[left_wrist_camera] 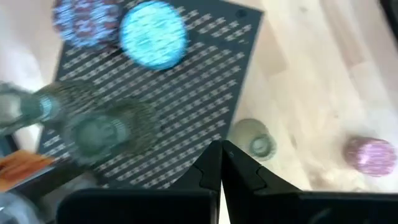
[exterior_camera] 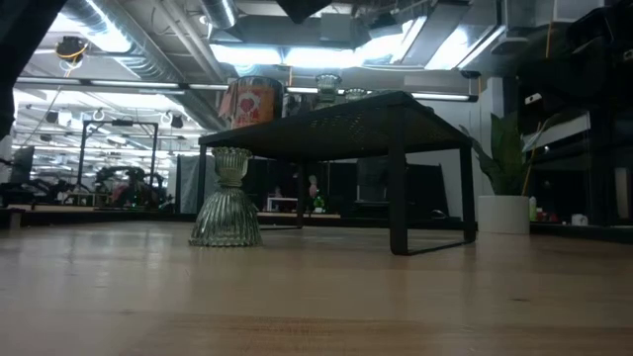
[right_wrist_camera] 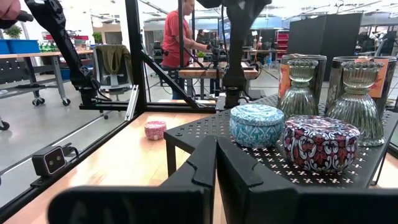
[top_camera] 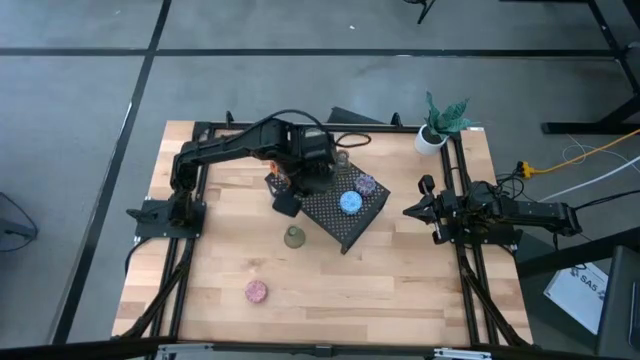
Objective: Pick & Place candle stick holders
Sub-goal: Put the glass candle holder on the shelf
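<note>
high view is showing the left gripper (top_camera: 288, 203), jaws together and empty, hanging over the black rack's (top_camera: 345, 232) edge, likely heading for the green holder (top_camera: 294, 237).

Count coming in: one blue holder (right_wrist_camera: 256, 124) and one purple patterned holder (right_wrist_camera: 321, 140) on the black perforated rack (top_camera: 352, 224), plus two green glass holders (right_wrist_camera: 299, 86) standing there too. Down on the surface (top_camera: 400, 280), one more green glass holder (top_camera: 294, 237) and one pink holder (top_camera: 257, 291). One potted plant (top_camera: 438, 125), two arms.
</note>
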You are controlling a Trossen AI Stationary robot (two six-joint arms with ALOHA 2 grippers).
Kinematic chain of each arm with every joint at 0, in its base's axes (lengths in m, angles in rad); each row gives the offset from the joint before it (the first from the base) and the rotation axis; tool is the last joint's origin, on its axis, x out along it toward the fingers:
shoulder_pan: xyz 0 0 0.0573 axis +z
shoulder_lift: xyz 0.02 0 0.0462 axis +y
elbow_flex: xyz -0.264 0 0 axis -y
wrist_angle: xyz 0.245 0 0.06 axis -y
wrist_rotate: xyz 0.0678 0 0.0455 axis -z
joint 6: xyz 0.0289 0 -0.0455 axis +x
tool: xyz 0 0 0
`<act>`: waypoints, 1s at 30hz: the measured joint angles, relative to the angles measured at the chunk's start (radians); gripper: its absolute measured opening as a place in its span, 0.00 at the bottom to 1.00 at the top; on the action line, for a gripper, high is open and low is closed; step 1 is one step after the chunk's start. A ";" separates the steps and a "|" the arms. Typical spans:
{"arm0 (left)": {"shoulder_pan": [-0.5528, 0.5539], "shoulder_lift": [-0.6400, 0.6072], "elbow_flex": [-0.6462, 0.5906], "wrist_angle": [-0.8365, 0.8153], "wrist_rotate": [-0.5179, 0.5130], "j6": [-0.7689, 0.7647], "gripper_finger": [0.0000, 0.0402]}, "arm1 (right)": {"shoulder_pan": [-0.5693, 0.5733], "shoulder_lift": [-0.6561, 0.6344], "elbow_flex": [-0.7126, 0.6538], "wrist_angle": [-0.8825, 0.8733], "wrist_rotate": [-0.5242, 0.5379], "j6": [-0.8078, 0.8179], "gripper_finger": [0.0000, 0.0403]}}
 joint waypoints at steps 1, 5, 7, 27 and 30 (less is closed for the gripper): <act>-0.005 0.000 0.000 0.000 0.013 -0.005 0.00 | 0.000 0.000 0.000 0.000 0.000 0.000 0.04; -0.020 0.000 0.000 0.000 0.053 -0.027 0.00 | 0.000 0.000 0.000 0.000 0.000 0.000 0.04; -0.026 -0.001 -0.008 0.002 0.053 -0.028 0.00 | 0.000 0.000 0.000 0.000 0.000 0.000 0.04; -0.100 -0.327 -0.655 0.281 0.101 -0.186 0.01 | 0.000 0.000 0.000 0.000 0.000 0.000 0.04; -0.129 -0.399 -0.769 0.356 0.098 -0.204 0.00 | 0.000 0.000 0.000 0.000 0.000 0.000 0.04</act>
